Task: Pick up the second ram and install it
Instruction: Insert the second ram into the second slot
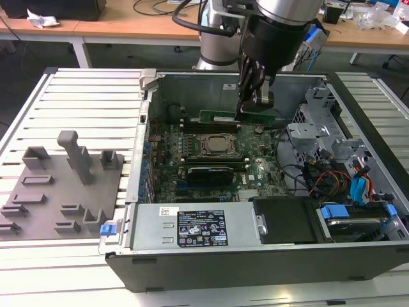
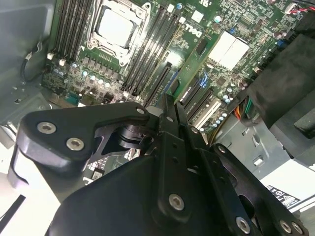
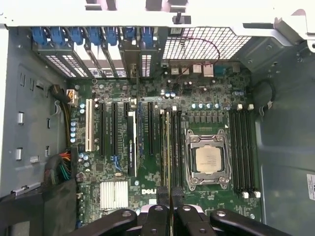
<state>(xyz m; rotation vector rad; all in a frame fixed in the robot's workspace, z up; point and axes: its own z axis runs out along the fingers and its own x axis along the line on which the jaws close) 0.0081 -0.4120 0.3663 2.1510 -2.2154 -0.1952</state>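
Observation:
The second ram (image 1: 220,117) is a long green stick held level inside the open computer case (image 1: 148,134), with my gripper (image 1: 254,105) shut on its top edge. It hangs just above the black memory slots (image 1: 208,130) on the far side of the processor socket (image 1: 214,144). In the first wrist view the ram (image 3: 169,147) shows edge-on, running along the slots (image 3: 177,147) beside the socket (image 3: 208,160), with the gripper (image 3: 170,216) clamped on it. In the second wrist view the ram (image 2: 197,64) reaches out from the gripper (image 2: 170,105) over the motherboard.
A grey fixture plate (image 1: 38,208) with upright blocks lies on the slatted table at the exterior view's left. Inside the case are the power supply (image 1: 204,227), a drive cage (image 1: 329,141) and loose cables (image 1: 332,179) at the right. Expansion slots (image 3: 113,132) lie beside the memory slots.

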